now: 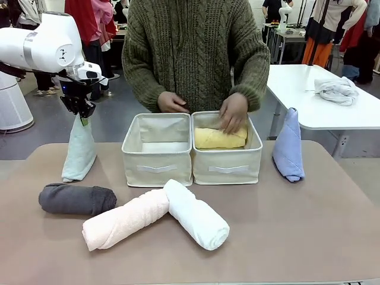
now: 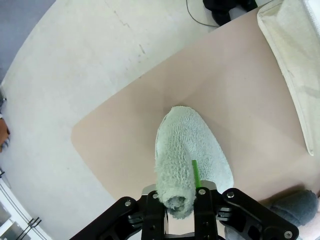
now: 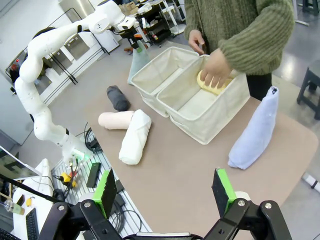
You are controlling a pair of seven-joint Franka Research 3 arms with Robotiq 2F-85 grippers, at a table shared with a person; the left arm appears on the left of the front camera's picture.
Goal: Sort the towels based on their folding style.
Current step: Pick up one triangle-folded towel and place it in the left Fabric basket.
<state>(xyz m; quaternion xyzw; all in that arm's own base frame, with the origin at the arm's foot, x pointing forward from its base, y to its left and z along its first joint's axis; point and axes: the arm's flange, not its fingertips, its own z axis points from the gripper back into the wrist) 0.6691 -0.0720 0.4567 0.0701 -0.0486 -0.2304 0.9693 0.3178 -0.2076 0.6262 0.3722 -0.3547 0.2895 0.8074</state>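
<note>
My left gripper (image 1: 85,117) is shut on the tip of the pale teal triangle-folded towel (image 1: 79,151), which stands upright at the table's left; the left wrist view looks down that teal towel (image 2: 187,162) between my fingers. A periwinkle triangle towel (image 1: 289,145) stands at the right. Rolled dark grey (image 1: 76,199), pale pink (image 1: 126,218) and white (image 1: 196,214) towels lie in front. A person's hand (image 1: 233,113) presses a yellow rolled towel (image 1: 218,138) into the right bin (image 1: 227,166). My right gripper (image 3: 165,192) is open above the table's right end.
The left beige bin (image 1: 157,166) stands beside the right one at the table's middle. A white-grey cloth bundle (image 1: 336,90) lies on a white table at the back right. The person stands at the far edge behind the bins.
</note>
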